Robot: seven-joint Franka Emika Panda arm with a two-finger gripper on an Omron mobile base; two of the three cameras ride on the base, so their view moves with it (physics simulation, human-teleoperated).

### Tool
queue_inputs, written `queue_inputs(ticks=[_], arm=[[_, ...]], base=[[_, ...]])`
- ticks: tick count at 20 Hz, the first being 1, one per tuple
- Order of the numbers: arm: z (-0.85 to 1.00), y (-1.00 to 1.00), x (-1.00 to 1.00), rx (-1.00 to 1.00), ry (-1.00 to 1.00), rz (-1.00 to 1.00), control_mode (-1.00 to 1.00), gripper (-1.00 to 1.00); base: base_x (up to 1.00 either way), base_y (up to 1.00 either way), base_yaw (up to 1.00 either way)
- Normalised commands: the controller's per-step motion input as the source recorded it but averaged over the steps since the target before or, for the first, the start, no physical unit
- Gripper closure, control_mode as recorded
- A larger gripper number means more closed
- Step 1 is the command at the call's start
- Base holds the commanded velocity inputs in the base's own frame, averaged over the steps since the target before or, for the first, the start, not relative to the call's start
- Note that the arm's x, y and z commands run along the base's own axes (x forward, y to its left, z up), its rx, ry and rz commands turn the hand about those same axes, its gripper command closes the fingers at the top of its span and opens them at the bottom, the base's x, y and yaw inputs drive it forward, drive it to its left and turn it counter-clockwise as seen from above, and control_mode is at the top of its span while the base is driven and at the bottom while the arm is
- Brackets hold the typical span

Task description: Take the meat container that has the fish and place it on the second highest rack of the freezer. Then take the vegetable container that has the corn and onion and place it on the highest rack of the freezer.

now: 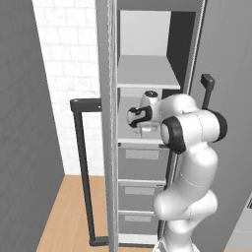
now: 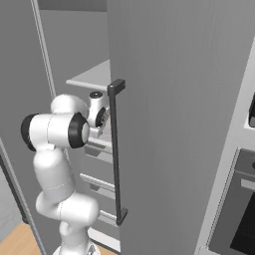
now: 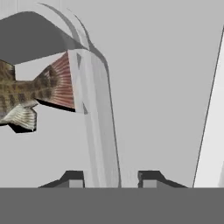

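step: release fish tray | gripper (image 3: 109,178): jaws parted astride translucent pale container rim (image 3: 98,131), grip unclear | mottled brown fish (image 3: 26,94) in container on freezer's second pale grey shelf (image 1: 129,135) | tip: open fully, retreat straight, don't snag rim

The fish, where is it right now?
In the hand view the fish lies at the left, inside its clear container, whose rim stands between the hand's fingertips.
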Motion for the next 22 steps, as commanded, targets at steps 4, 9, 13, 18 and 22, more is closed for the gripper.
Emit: queue_inputs(ticks=[4, 9, 13, 18, 22], arm=[[0.06, 0.00, -0.59, 0.00, -0.13, -0.05, -1.00, -1.00], [0.08, 0.00, -0.86, 0.00, -0.17, -0.05, -1.00, -1.00], [0.39, 0.00, -1.00, 0.00, -0.10, -0.04, -1.00, -1.00], [0.97, 0.00, -0.87, 0.01, -0.06, -0.01, -1.00, -1.00], [1.00, 0.00, -0.97, 0.00, -0.09, 0.00, -1.00, -1.00]], base=[[0.00, 0.00, 0.00], [0.00, 0.00, 0.00], [0.00, 0.00, 0.00], [0.00, 0.00, 0.00], [0.00, 0.00, 0.00]])
